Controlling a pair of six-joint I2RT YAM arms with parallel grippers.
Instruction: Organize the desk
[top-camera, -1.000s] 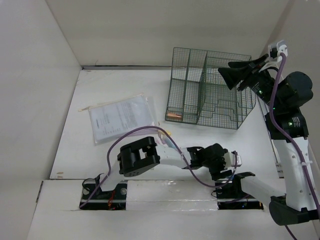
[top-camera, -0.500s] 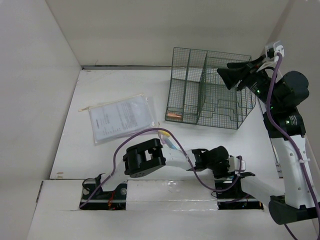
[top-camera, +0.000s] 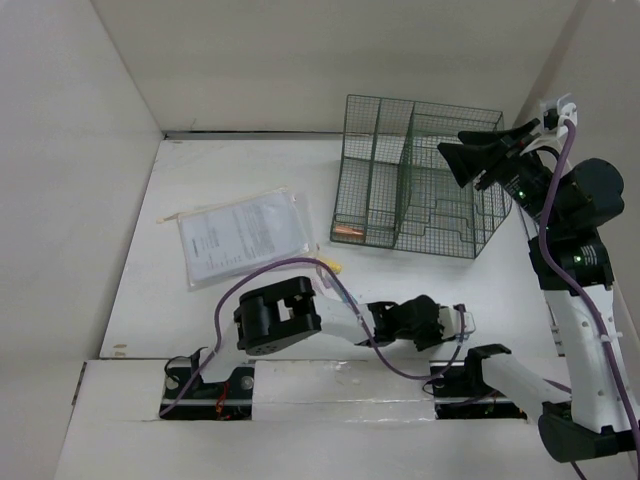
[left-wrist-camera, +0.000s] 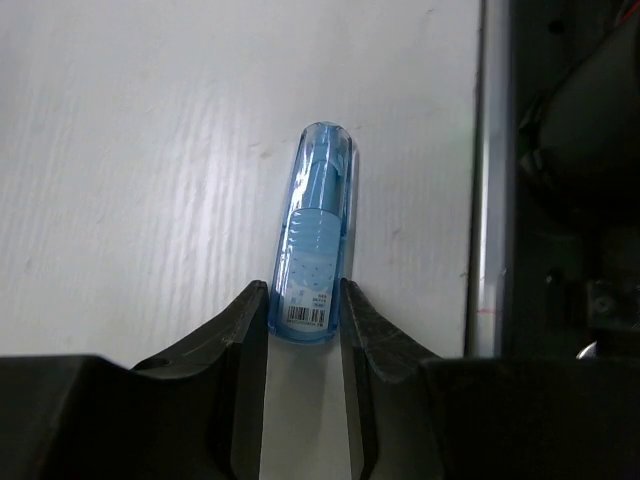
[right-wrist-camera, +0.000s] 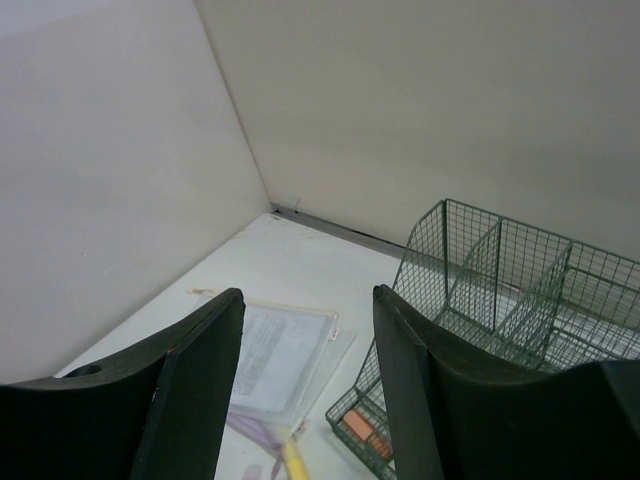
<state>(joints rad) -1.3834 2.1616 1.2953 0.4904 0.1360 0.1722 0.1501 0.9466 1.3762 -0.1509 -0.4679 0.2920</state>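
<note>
- Table (top-camera: 250, 170): white, walled by panels, extends ahead of both arm bases
- Left fingers (left-wrist-camera: 252, 320): clenched on near end of blue tube (left-wrist-camera: 318, 230), which lies flat on the table close to its front edge
- Right fingers (right-wrist-camera: 195, 385): spread apart, nothing between, raised by green basket (top-camera: 420, 190) at far right
- Document sleeve (top-camera: 243, 237): flat on table, left of basket

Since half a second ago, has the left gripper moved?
Yes. In the top view the left gripper, shut on the blue tube, has shifted slightly relative to the green mesh basket.
</note>
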